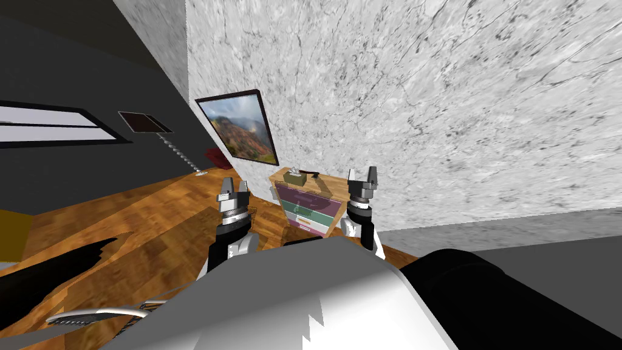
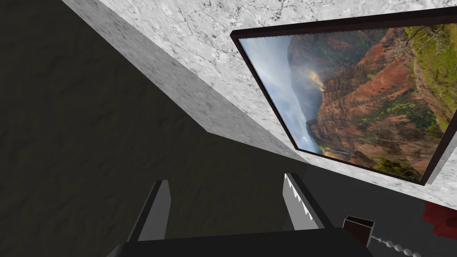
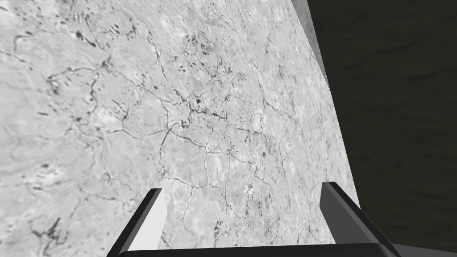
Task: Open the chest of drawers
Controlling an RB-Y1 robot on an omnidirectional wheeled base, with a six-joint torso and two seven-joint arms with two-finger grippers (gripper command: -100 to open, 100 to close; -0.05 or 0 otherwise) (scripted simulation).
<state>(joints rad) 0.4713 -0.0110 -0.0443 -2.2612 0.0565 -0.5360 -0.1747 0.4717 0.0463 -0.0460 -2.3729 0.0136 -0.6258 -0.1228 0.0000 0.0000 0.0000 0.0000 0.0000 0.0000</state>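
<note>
You are facing the marble wall (image 1: 425, 91), and the chest of drawers (image 1: 308, 209) is standing against it, ahead and below, between your arms. The right gripper (image 1: 362, 174) is seemingly hovering nearer it than the left gripper (image 1: 234, 186). Both are hanging spread, gripping nothing.

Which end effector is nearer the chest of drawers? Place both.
Right, by the head view. The right end effector is just off the right edge of the chest of drawers; the left end effector is farther off its left side, above the wooden floor.
</note>
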